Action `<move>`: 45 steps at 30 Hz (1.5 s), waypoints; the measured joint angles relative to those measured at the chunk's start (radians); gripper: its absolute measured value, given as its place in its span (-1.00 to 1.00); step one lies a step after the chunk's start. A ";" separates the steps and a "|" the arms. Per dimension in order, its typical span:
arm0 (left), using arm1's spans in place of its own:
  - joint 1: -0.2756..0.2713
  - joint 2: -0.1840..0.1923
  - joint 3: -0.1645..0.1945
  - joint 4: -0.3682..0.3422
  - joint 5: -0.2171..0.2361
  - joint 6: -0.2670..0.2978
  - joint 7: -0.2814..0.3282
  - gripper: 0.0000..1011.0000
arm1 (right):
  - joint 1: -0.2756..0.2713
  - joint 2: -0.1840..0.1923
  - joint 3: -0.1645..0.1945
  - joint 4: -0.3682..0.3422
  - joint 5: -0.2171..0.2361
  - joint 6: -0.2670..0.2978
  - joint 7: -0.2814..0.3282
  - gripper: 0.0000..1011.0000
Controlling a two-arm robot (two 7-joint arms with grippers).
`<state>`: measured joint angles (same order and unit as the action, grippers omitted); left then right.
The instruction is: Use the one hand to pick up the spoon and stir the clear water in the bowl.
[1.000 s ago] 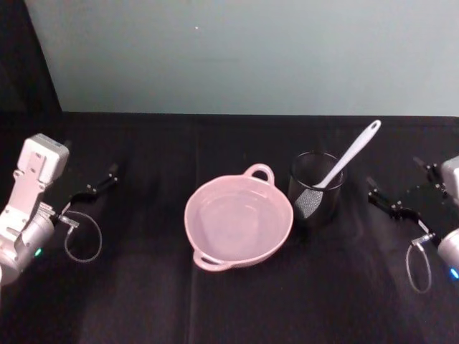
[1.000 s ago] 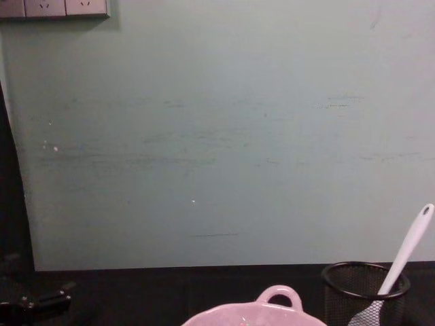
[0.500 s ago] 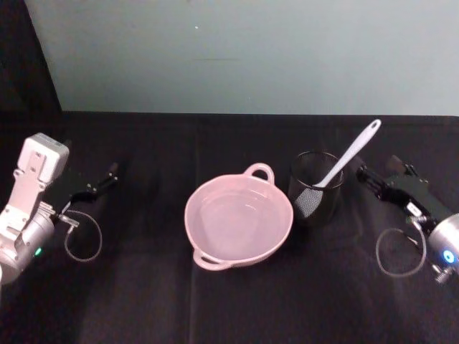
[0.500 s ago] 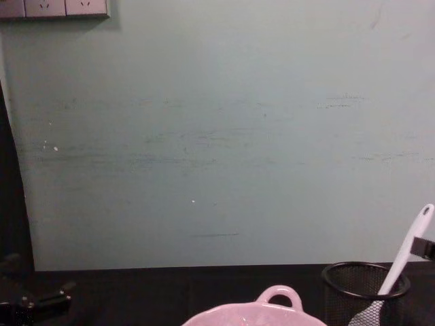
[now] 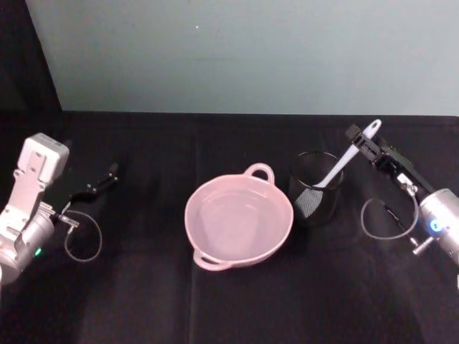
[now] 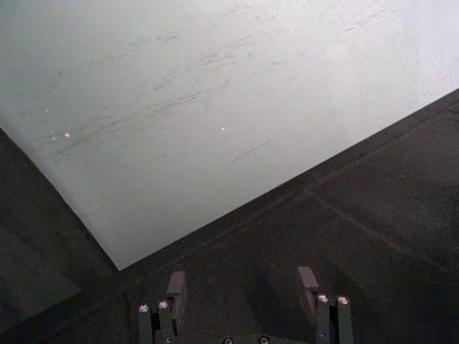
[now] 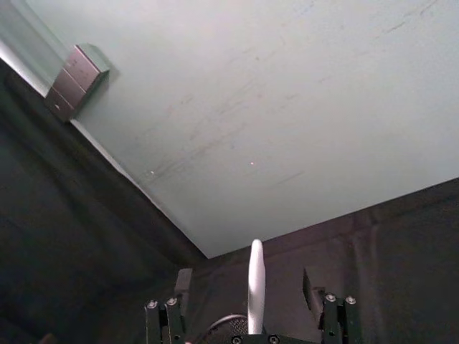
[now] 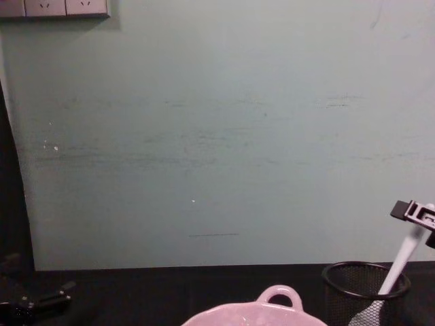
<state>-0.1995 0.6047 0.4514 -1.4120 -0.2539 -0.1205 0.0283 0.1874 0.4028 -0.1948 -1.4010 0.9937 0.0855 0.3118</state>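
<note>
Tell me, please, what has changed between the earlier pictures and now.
The right gripper moved from the right side forward and up to the handle tip of the spoon. Its jaws stand open on either side of the handle, nothing gripped yet. The spoon still leans in the wire-mesh cup; the pink bowl and the left gripper have not moved.
</note>
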 joint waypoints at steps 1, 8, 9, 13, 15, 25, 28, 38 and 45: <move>0.000 0.000 0.000 0.000 0.000 0.000 0.000 1.00 | 0.007 -0.003 -0.004 0.009 0.006 -0.004 0.002 0.92; 0.000 0.000 0.000 0.000 0.000 0.000 0.000 1.00 | 0.026 -0.010 -0.019 0.033 0.016 -0.021 0.001 0.59; 0.000 0.000 0.000 0.000 0.000 0.000 0.000 1.00 | 0.026 -0.009 -0.020 0.033 0.016 -0.023 0.000 0.52; 0.000 0.000 0.000 0.000 0.000 0.000 0.000 1.00 | 0.026 -0.003 -0.023 0.023 0.018 -0.029 -0.009 0.29; 0.000 0.000 0.000 0.000 0.000 0.000 0.000 1.00 | 0.025 0.000 -0.023 0.019 0.018 -0.029 -0.012 0.18; 0.000 0.000 0.000 0.000 0.000 0.000 0.000 1.00 | 0.022 0.013 -0.024 0.000 0.017 -0.036 -0.029 -0.43; 0.000 0.000 0.000 0.000 0.000 0.000 0.000 1.00 | 0.017 0.017 -0.025 -0.011 0.012 -0.040 -0.036 -0.62; 0.000 0.000 0.000 0.000 0.000 0.000 0.000 1.00 | -0.008 0.059 -0.039 -0.117 -0.090 -0.064 -0.071 -0.78; 0.000 0.000 0.000 0.000 0.000 0.000 0.000 1.00 | 0.029 0.130 -0.061 -0.235 -0.196 0.003 -0.081 -0.79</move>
<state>-0.1995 0.6047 0.4514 -1.4120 -0.2539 -0.1205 0.0283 0.2167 0.5333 -0.2559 -1.6358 0.7976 0.0890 0.2305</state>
